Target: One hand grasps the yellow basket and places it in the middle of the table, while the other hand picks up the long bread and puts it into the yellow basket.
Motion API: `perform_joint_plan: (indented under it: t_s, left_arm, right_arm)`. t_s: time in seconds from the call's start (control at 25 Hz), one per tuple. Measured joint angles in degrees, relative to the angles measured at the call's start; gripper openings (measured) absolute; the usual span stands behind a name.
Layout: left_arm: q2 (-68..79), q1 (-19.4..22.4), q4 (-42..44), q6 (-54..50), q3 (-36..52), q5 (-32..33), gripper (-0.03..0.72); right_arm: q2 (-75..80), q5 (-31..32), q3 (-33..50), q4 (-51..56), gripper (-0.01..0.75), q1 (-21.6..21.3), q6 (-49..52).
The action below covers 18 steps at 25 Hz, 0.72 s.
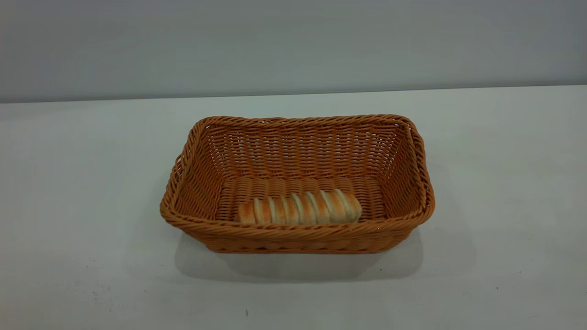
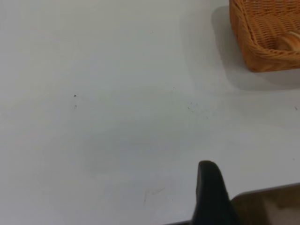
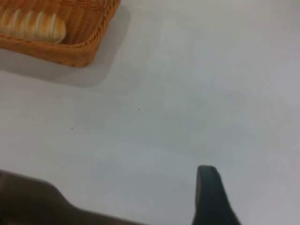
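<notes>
Sitting mid-table (image 1: 504, 160), the yellow basket (image 1: 415, 137) held the long bread (image 1: 300, 208); job looked finished. Both grippers were parked well clear, couldn't tell their jaws.

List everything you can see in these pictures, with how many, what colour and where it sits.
yellow basket: one, orange-tan woven wicker, standing on the table about mid-table in the exterior view.
long bread: one, golden-orange with cream ridges, lying lengthwise on the basket floor against the wall nearest the exterior camera.
table: one, plain white with a few tiny dark specks, under everything.
wall: one, plain grey, behind the table's far edge.
left gripper: one black finger showing in the left wrist view, above bare table, apart from the basket.
right gripper: one black finger showing in the right wrist view, above bare table, apart from the basket.
</notes>
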Motion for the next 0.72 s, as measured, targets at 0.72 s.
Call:
perform_joint_plan:
  t_s: [0.72]
  left_arm:
    - [0.0,11.16,-0.05,0.0,0.0,-0.11,0.503]
  right_arm:
    - [-4.3,-0.01,0.0,-0.05,0.486,-4.13,0.0]
